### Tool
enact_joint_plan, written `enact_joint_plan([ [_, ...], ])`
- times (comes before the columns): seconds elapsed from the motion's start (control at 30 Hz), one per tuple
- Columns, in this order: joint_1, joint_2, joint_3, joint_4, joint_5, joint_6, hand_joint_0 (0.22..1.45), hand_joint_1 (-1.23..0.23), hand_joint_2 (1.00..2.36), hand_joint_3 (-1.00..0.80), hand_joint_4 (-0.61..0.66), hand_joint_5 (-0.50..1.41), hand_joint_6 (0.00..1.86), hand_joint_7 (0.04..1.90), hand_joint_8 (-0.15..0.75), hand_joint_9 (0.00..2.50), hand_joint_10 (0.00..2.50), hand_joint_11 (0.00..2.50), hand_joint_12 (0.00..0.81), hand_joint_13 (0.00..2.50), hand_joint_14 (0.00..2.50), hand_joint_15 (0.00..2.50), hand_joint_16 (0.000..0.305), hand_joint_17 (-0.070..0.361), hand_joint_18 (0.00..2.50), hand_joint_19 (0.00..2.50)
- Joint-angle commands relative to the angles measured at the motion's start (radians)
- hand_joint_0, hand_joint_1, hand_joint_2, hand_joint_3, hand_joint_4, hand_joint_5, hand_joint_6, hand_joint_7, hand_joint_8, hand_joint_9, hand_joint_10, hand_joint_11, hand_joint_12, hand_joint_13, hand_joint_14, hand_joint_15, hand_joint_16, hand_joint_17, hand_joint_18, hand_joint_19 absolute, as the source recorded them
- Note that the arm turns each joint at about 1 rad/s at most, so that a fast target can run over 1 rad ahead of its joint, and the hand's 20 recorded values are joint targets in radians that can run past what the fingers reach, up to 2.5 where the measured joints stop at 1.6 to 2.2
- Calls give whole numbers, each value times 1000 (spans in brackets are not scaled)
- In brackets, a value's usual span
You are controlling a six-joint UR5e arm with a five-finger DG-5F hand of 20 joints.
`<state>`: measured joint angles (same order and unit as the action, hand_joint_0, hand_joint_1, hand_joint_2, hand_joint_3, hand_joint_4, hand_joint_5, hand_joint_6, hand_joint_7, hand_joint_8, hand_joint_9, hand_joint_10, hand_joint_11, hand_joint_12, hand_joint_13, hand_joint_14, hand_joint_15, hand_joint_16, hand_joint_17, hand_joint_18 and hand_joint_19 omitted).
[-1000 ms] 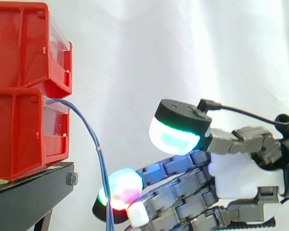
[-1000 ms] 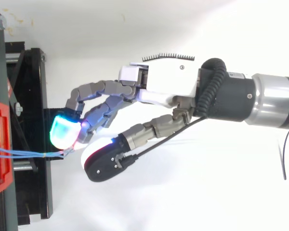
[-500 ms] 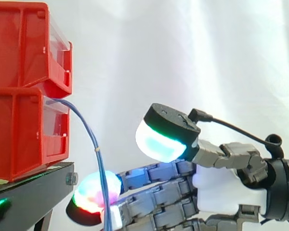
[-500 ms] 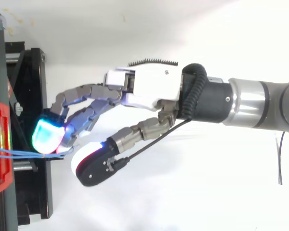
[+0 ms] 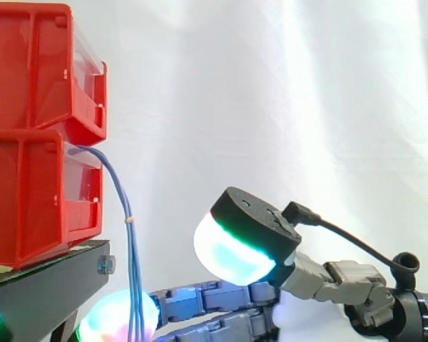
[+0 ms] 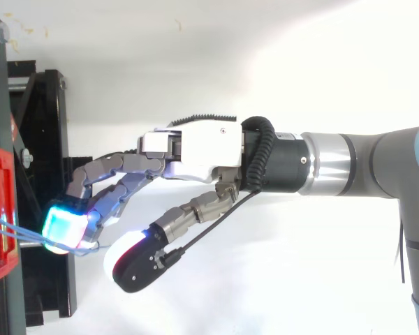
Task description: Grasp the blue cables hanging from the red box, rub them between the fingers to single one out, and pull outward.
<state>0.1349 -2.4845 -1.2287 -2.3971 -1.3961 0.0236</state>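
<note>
Side view: upper red bin [image 5: 36,71] is stacked on lower red bin [image 5: 28,199], both on the black stand [image 5: 50,285], with the white curtain [image 5: 285,85] behind. The blue cables [image 5: 125,206] leave the front lip of the lower red bin, arch over and hang straight down just off the stand's edge. A pale band [image 5: 130,219] sits on them partway down. The hand [image 5: 207,296] is low at right, fingers stretched nearly level toward the cables. One glowing fingertip [image 5: 110,318] sits right behind the strands at the frame's bottom; whether they touch, cannot tell. The thumb pad [image 5: 228,253] is raised well above the fingers, clear of the cables. Top view: the cables run in from the left edge by the bins and meet the cyan fingertip. The thumb pad lies beside the fingers with a gap between them. The hand is spread, nothing pinched.
</note>
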Motion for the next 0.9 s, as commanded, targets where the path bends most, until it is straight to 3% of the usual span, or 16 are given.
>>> enact_joint_plan([
  [0.0, 3, -2, 0, 23, 0, -4, 557, -697, 1002, -464, 357, -122, 503, 967, 262, 686, 11, 446, 368, 603, 12, 412, 50, 113, 545, 690],
  [0.33, 6, -4, -2, 52, -1, -36, 567, -691, 1003, -450, 353, -123, 503, 926, 256, 678, 9, 400, 365, 606, 12, 406, 49, 111, 552, 689],
  [0.6, 0, -42, -2, 76, -3, -28, 559, -678, 1003, -450, 331, -135, 503, 850, 253, 677, 9, 364, 366, 612, 12, 407, 50, 112, 550, 689],
  [0.87, -6, -44, -2, 93, -3, -27, 554, -666, 1004, -452, 315, -144, 502, 800, 253, 672, 7, 305, 363, 657, 14, 396, 50, 112, 592, 681],
])
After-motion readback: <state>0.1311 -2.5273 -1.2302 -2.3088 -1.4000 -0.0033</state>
